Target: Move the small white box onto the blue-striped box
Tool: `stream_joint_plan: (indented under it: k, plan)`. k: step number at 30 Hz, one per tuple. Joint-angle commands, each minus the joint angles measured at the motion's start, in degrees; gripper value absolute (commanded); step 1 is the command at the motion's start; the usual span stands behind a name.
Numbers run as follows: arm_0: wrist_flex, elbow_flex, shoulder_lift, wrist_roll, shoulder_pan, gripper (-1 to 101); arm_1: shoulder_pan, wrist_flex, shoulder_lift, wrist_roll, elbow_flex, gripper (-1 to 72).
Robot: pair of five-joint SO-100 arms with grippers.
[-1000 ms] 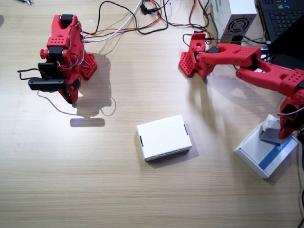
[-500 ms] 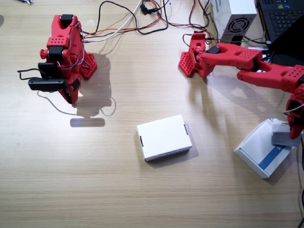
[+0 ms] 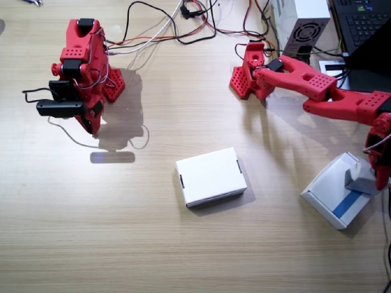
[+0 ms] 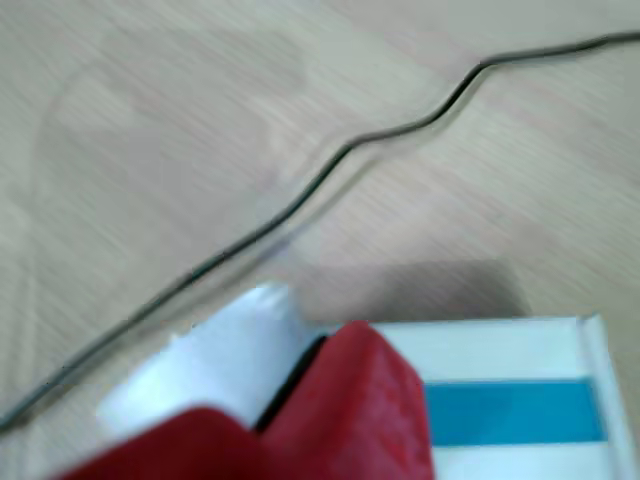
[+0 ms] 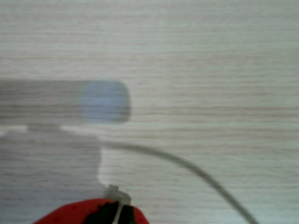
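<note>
The small white box (image 3: 359, 178) sits tilted on the far end of the blue-striped box (image 3: 333, 190), its grey side showing. My left gripper (image 3: 375, 173) stands over it at the table's edge and is shut on it. In a wrist view a red finger (image 4: 350, 400) presses against the small white box (image 4: 205, 365), with the blue-striped box (image 4: 520, 410) beneath. My right gripper (image 3: 90, 122) hangs shut and holds nothing, folded back near its base; its tip (image 5: 105, 212) shows over bare wood.
A plain white flat box (image 3: 211, 176) lies mid-table. Cables (image 3: 177, 27) run along the far edge, beside a grey power supply (image 3: 300, 24) and a laptop (image 3: 363, 21). A thin black wire (image 4: 330, 170) crosses the wood near the striped box.
The left arm has swung outward toward the table's edge, carrying the small white box along the striped box and lowering it. The right arm has not moved.
</note>
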Motion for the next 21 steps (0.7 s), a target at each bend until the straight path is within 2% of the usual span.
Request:
stream_joint_plan:
  k: [1, 7, 11, 14, 15, 17, 19, 21]
  plan:
    - [1.6, -4.9, 11.5, -0.2, -0.1, 31, -2.0, -0.4, 1.4, 0.7, -0.8, 0.2]
    - [1.7, -0.9, 22.6, -1.8, 3.5, 32, -1.8, -0.4, 1.4, 1.1, -0.8, 0.2]
    - [1.7, 17.4, 44.6, -7.1, 10.8, 30, -1.5, -0.5, 1.4, 1.8, -0.8, 0.2]
    - [-0.4, 55.3, 70.3, -7.2, 23.4, 18, -1.0, -0.5, 1.4, 1.8, -0.8, 0.2]
    - [-7.0, 75.3, 83.7, -5.2, 27.9, 16, -0.7, -0.5, 1.4, 1.8, -0.8, 0.2]
    - [-22.8, 117.9, 117.4, 1.3, 35.9, 23, -0.4, -0.5, 1.4, 2.2, -0.8, 0.2]
    - [-23.3, 141.3, 145.1, 3.6, 40.8, 28, 0.0, -0.5, 1.4, 2.1, -0.8, 0.2]
    - [-22.7, 151.1, 155.3, 4.2, 36.6, 27, -0.5, -0.5, 1.4, 2.1, -0.8, 0.2]
